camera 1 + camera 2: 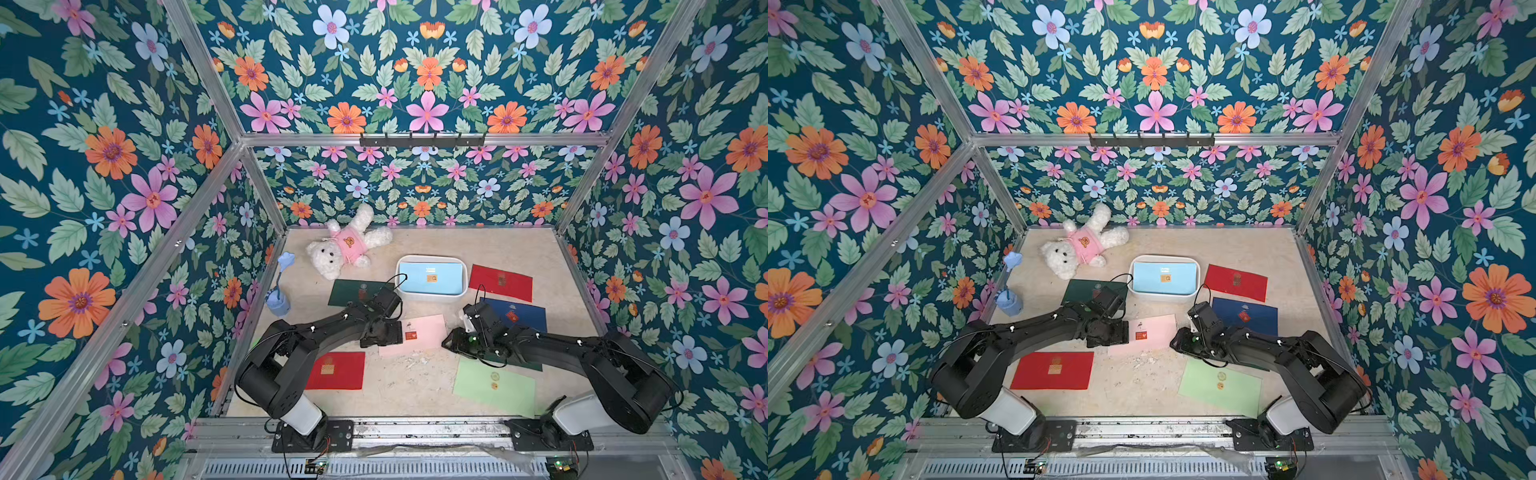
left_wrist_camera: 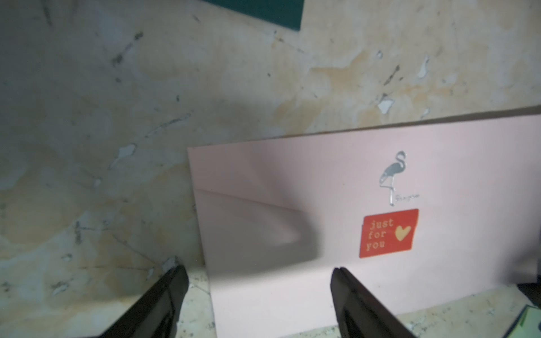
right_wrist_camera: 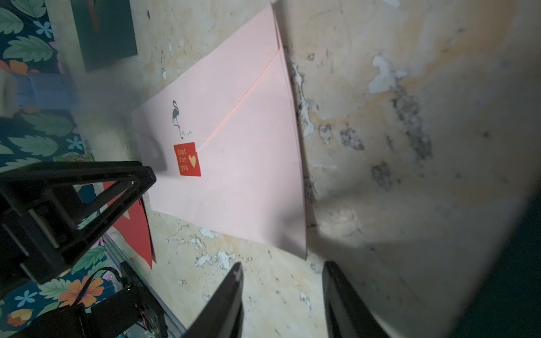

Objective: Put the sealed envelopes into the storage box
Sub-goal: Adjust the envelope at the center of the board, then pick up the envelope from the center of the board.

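Worn beige tabletop is enclosed by floral walls. The pink envelope is laid flat at 6 o'clock of the storage box. It is flanked, seemingly for bracing and lifting: left gripper spread wide at 9 o'clock, right gripper parted, empty, at 3 o'clock.

The storage box sits toward the back of the table, with one envelope lying in it. The teddy bear lies behind it, to the left. The flower cup stands by the left wall. A second envelope lies just left of the box, a third envelope just right. A fourth envelope lies in front of the box.
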Controlling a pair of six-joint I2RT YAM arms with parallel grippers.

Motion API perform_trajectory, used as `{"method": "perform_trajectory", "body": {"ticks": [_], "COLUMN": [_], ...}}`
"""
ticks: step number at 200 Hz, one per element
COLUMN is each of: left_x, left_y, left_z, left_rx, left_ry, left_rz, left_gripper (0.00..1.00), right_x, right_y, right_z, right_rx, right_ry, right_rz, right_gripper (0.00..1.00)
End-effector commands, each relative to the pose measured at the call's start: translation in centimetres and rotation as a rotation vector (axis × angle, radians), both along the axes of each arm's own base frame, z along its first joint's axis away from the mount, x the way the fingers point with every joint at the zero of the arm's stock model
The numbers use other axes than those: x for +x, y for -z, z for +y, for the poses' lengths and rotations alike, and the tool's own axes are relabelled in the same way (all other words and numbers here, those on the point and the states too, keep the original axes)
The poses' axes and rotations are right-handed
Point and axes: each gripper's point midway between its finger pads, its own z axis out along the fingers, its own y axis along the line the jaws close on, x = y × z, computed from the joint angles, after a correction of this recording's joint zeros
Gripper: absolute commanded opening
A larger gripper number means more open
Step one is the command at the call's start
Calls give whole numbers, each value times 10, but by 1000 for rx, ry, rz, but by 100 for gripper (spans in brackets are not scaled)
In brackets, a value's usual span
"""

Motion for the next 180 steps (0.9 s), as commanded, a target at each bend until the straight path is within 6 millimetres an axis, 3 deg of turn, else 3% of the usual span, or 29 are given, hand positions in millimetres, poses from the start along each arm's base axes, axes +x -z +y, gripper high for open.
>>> {"method": "perform_trajectory", "body": {"ticks": [1, 69, 114, 180], "left_x": [0, -4, -9, -1], "left_y": [2, 10, 18, 6], "left_z": [-5, -4, -7, -13], "left_rx": [-26, -32, -50, -52], "left_ry": [0, 1, -2, 12], "left_rz": [2, 22, 47, 31], "left_gripper": [84, 83, 83, 84], "right_x": [9, 14, 22, 28], "right_y": [0, 7, 6, -3], "right_z": [3, 5, 0, 2], "right_rx": [17, 47, 59, 86], "right_ry": [43, 75, 130, 140], "right_rz": [-23, -31, -81, -126], "right_gripper": [46, 35, 16, 0]}}
